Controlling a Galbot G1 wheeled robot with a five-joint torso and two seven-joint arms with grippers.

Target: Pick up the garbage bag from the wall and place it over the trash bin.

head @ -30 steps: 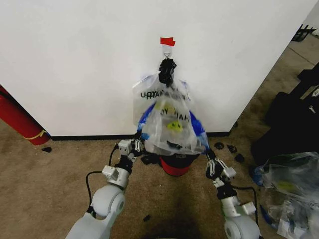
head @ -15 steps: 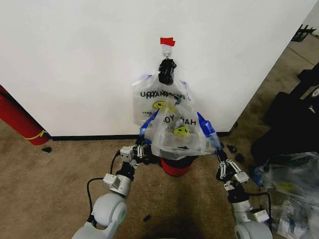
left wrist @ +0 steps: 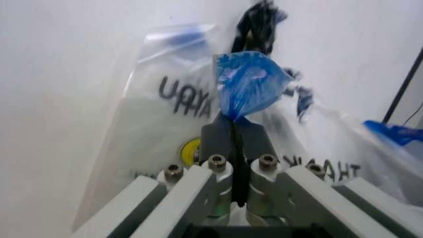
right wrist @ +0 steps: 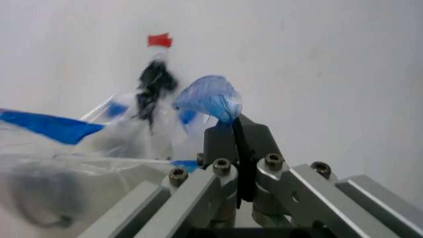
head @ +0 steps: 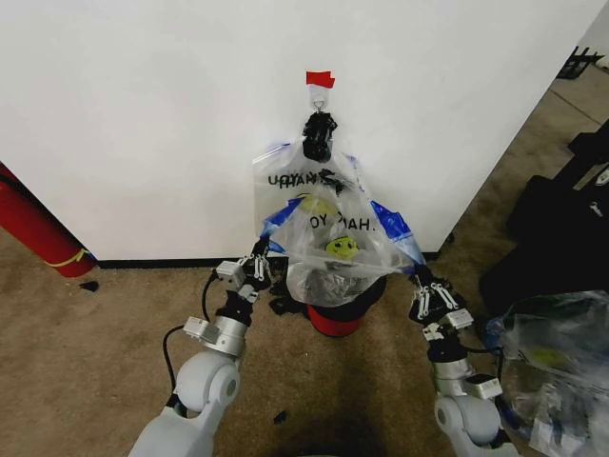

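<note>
The garbage bag [head: 338,243], see-through with THANK YOU lettering and a yellow smiley, hangs stretched wide between both grippers just in front of the wall [head: 143,124]. My left gripper [head: 259,268] is shut on its blue trim [left wrist: 248,84]. My right gripper [head: 426,291] is shut on the other blue handle [right wrist: 211,99]. The bag's lower part hangs at the top of the trash bin [head: 373,293], whose black mesh shows through the plastic. The bin's red band [head: 333,324] shows below the bag.
A flat bundle of like bags [head: 285,186] hangs by a black clip [head: 319,135] from the hook under red tape [head: 320,79]. A red cylinder [head: 29,228] leans at the left. At the right stand dark bags [head: 561,238] and a clear sack [head: 552,352]. Black scraps [head: 440,283] lie on the carpet.
Both grippers have moved up, the right one outward to the right, spreading the bag's mouth wide. The bag's held edges have come up.
</note>
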